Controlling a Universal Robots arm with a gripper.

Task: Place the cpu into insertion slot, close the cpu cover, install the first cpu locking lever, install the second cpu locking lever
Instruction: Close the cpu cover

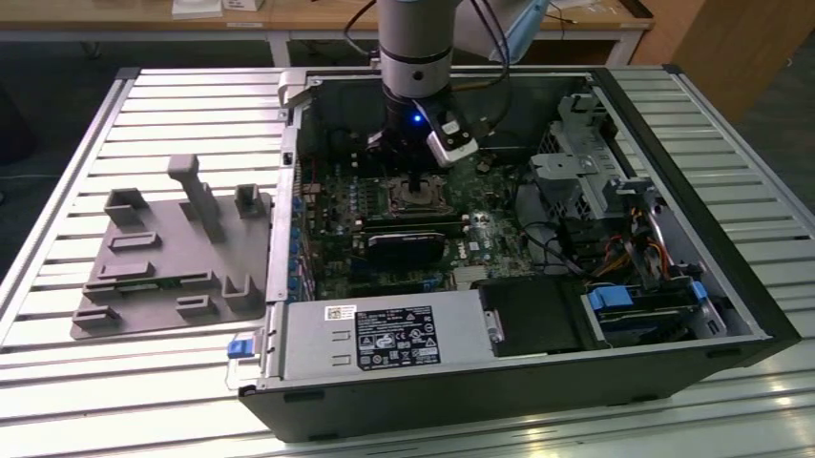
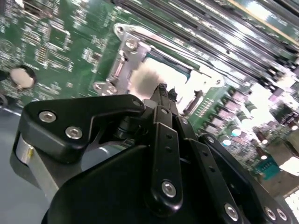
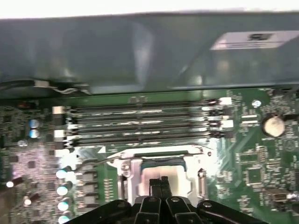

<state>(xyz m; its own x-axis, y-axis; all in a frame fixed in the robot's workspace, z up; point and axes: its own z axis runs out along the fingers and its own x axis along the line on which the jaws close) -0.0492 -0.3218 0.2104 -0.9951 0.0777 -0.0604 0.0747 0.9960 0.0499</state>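
Hanging inside the open computer case [image 1: 745, 315], which stands on the slatted metal worktop [image 1: 140, 391], the arm's gripper [image 1: 405, 172] is low over the motherboard [image 1: 338, 239]. In both wrist views its jaws are pressed together, with no gap between the black fingertips [image 3: 157, 183] and nothing held between them. The cpu [image 3: 180, 179] lies in its socket directly beneath the jaw tips. Its pale silver top shows on either side of them and just ahead of them, and in the second wrist view [image 2: 145, 77] it sits right behind the tips. I cannot tell whether the tips touch the chip. The cpu cover [image 3: 131, 175], a silver frame with a square window, lies flat around the chip and borders the jaws on both sides [image 2: 125, 49]. Beyond the cover, farther from the jaws, run the long memory slots [image 3: 140, 122]. A coin cell [image 3: 273, 125] sits well off to one side of the jaws. Away from the jaws, outside the case, a grey moulded fixture [image 1: 153, 267] rests on the worktop.
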